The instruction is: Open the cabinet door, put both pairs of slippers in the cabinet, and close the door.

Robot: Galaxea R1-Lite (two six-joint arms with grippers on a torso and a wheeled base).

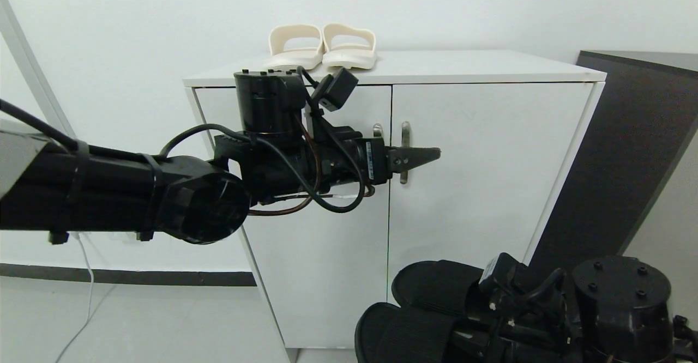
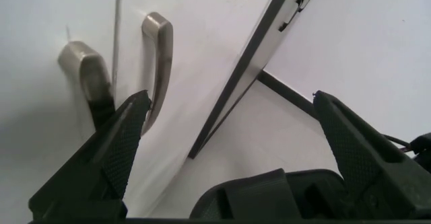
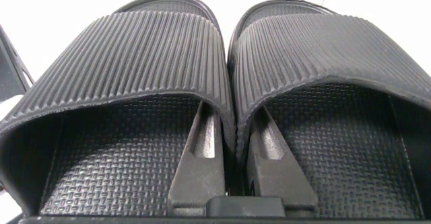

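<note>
- White two-door cabinet (image 1: 491, 188), centre of the head frame: both doors look closed, so nothing is stowed yet.
- Step in hand, as I judge it: opening the door, at the grasp-the-handle stage.
- Left gripper (image 1: 420, 157) (image 2: 229, 109) comes in from frame left and sits mid-frame at the door seam. Its jaws are spread wide with nothing between them.
- Brushed-metal bar handle of the right door (image 1: 404, 134) (image 2: 158, 56) is just beside one fingertip (image 2: 131, 126). Whether they touch is unclear.
- Matching left-door handle (image 1: 377, 130) (image 2: 84, 66) is next to it, across the seam.
- Next move calls for centring the jaws on one handle, clamping it, then pulling along the hinge arc.
- Black ribbed slide slippers (image 1: 431, 297) (image 3: 155, 56), bottom centre-right of the head frame, are held low in front of the right door.
- Right gripper (image 3: 232, 157) has one finger (image 3: 199, 163) inside each shoe and pinches their adjoining inner walls together.
- Risk: the held pair may block the right door's swing, so it likely needs to back off.
- Cream open-toe slippers (image 1: 323, 56), upper centre, sit side by side on the cabinet top, untouched.
- Cabinet contents are hidden behind the doors.
- Dark grey panel (image 1: 627, 161), frame right, stands against the cabinet side.
</note>
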